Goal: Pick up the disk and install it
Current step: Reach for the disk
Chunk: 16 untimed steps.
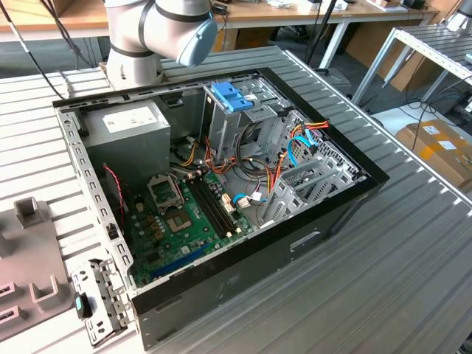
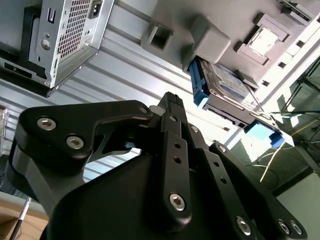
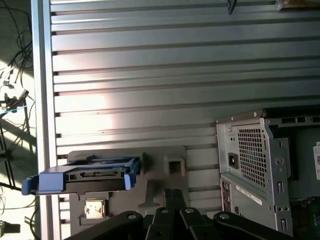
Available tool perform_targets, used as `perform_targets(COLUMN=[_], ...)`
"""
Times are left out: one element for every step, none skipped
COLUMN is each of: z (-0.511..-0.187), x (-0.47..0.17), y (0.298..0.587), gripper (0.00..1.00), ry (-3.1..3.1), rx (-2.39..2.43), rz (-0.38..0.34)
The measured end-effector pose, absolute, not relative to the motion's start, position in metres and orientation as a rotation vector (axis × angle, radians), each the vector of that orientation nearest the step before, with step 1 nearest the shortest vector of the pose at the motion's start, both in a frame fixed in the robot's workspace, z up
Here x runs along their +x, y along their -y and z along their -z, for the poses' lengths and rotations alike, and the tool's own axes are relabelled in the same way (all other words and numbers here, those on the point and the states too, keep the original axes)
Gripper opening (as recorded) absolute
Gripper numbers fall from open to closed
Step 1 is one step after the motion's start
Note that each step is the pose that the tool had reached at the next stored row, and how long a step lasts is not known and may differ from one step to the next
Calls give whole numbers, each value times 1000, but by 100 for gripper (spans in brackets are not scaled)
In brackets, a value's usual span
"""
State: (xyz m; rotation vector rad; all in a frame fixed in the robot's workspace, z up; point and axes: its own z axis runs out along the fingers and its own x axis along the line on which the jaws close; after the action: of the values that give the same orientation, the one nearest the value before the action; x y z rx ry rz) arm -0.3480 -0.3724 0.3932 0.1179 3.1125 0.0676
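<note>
Disk (image 3: 95, 176) w/ blue carrier rests on grey holder (image 3: 160, 155) on desk (image 3: 150, 75); fingers (image 3: 169, 197) closed together, empty, hover near it, by PC case (image 1: 243, 274).

Exterior view: even soft light, case (image 1: 243, 274) interior shadowed. First wrist view: hard sun patch glaring near table (image 3: 100, 107) edge.

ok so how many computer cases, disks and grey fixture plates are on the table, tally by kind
computer case, open: 1
disk, in its blue carrier on the plate: 1
grey fixture plate: 1
total: 3
</note>
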Motion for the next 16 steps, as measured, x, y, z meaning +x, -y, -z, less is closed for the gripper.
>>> perform_targets(z=[-393,-393,-393,-393,-393,-393,-393,-393,-393,-393,-393,-393,-393,-393,-393,-393], x=[-352,-356,-359,-361,-363,-366,-370,-372,-376,-379,-381,-383,-385,-388,-391,-394], y=[372,371,371,371,371,370,370,369,369,368,368,368,368,367,367,367], gripper=[11,11,11,11,11,11,11,11,11,11,11,11,11,11,11,11], ry=[-3113,-3113,-3112,-3112,-3112,-3113,-3112,-3112,-3113,-3113,-3112,-3113,-3113,-3112,-3112,-3113], rx=[118,118,118,118,118,118,118,118,118,118,118,118,118,118,118,118], rz=[-67,-67,-68,-68,-68,-67,-68,-68,-68,-68,-67,-67,-67,-68,-68,-67])
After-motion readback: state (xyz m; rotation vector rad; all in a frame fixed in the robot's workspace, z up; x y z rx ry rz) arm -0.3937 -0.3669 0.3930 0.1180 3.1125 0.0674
